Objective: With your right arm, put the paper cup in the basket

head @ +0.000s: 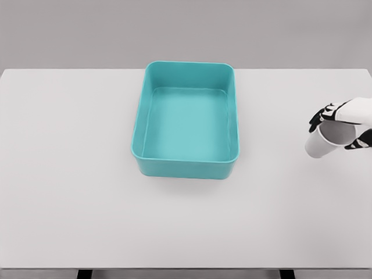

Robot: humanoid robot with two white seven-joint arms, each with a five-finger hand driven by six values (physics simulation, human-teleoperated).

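Right hand (343, 125), at three o'clock, has its dark fingers wrapped around the rim end of the paper cup (324, 142), which tilts just above the surface (70, 174). Light and thin-walled, the cup would likely crush under a hard squeeze; a gentle hold near the stiffer rim suits. White surface, open space, teal basket (186, 165) at centre.

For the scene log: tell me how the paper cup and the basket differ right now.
The paper cup is white and round; the basket is teal and rectangular. The cup is far smaller than the basket. The cup is tilted in the right hand, fingers around it, at the table's right edge; the basket sits flat near the middle. Both are open-topped and look empty.
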